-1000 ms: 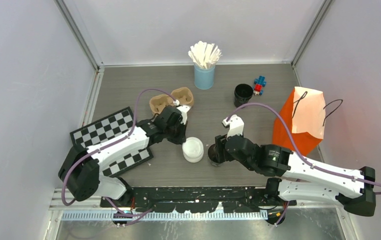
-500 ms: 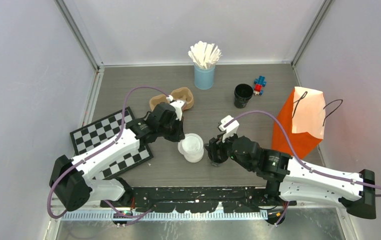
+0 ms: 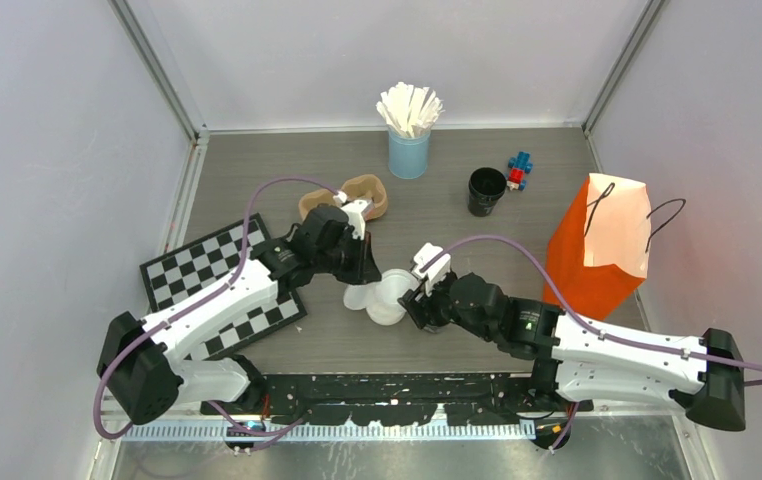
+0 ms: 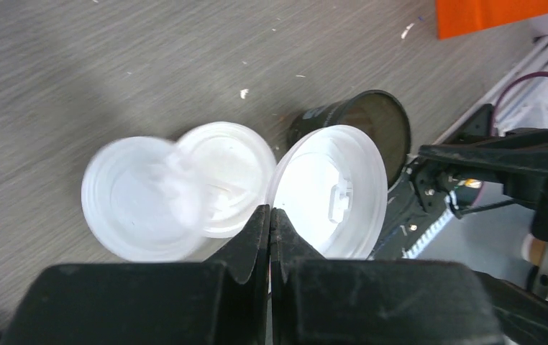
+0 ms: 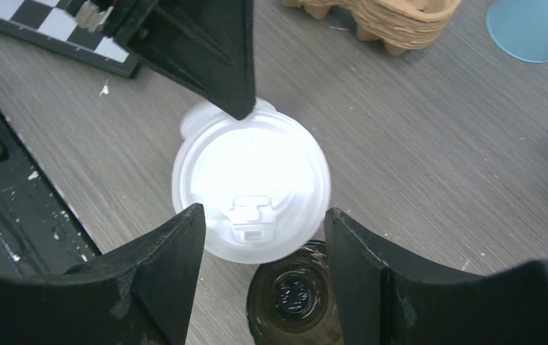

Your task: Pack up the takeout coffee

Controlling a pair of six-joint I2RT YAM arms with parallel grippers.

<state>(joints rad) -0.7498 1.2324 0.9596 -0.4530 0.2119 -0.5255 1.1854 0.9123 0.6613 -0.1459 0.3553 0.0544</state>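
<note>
My left gripper (image 3: 369, 272) (image 4: 270, 212) is shut on the rim of a white sip lid (image 4: 329, 190) and holds it tilted above the table, next to an open black paper cup (image 4: 372, 129). Two more white lids (image 4: 149, 198) lie side by side under it. My right gripper (image 3: 409, 300) (image 5: 264, 215) has its jaws spread, and the lidless black cup (image 5: 296, 295) stands on the table below it. The held lid (image 5: 251, 183) hangs just beyond the cup's rim. A second open black cup (image 3: 486, 190) stands at the back.
A brown pulp cup carrier (image 3: 344, 197) lies behind my left gripper. An orange paper bag (image 3: 602, 240) stands at the right. A light-blue cup of white stirrers (image 3: 409, 150) is at the back, a small toy (image 3: 519, 170) sits beside the far cup, and a checkerboard (image 3: 207, 270) lies at the left.
My left gripper has lifted one lid off the stack and carried it right, toward the cup. The remaining lids have slid apart. My right gripper has moved left, over the cup.
</note>
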